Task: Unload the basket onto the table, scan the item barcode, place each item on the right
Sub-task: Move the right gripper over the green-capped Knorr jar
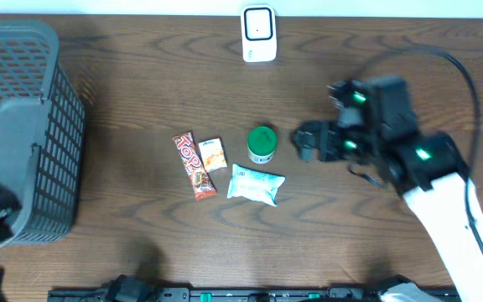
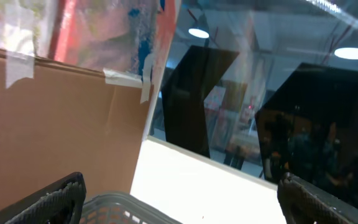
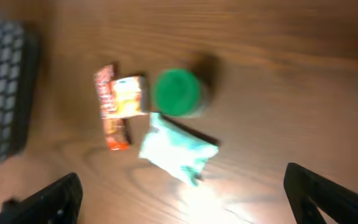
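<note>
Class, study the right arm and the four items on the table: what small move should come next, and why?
Probably lower the right fingers toward the green-lidded jar, the item nearest them. They stand open and empty, and nothing is at the white scanner yet.

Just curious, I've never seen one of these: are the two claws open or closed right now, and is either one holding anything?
Left gripper: open, holding nothing.
Right gripper: open, holding nothing.
</note>
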Controlling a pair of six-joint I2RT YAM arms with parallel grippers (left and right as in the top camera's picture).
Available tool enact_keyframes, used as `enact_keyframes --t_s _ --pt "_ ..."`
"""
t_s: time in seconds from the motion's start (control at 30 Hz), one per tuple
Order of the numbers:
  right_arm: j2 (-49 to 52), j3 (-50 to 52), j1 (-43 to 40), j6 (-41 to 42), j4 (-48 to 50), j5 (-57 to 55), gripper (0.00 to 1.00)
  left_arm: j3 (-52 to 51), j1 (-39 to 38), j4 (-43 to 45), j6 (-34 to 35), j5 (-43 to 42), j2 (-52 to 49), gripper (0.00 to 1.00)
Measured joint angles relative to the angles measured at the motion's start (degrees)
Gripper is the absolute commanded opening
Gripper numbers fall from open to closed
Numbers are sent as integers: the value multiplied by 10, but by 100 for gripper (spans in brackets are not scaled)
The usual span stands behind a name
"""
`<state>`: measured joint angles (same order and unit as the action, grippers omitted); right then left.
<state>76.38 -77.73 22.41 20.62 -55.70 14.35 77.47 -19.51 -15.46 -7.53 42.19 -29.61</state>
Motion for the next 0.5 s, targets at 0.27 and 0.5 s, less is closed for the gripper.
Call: enact_keyframes --t_s 0.27,0.5 --pt "108 -47 73 45 65 23 99 0 0 -2 0 0 27 98" --pt "223 -151 84 193 -84 -49 99 0 0 -3 0 0 33 98"
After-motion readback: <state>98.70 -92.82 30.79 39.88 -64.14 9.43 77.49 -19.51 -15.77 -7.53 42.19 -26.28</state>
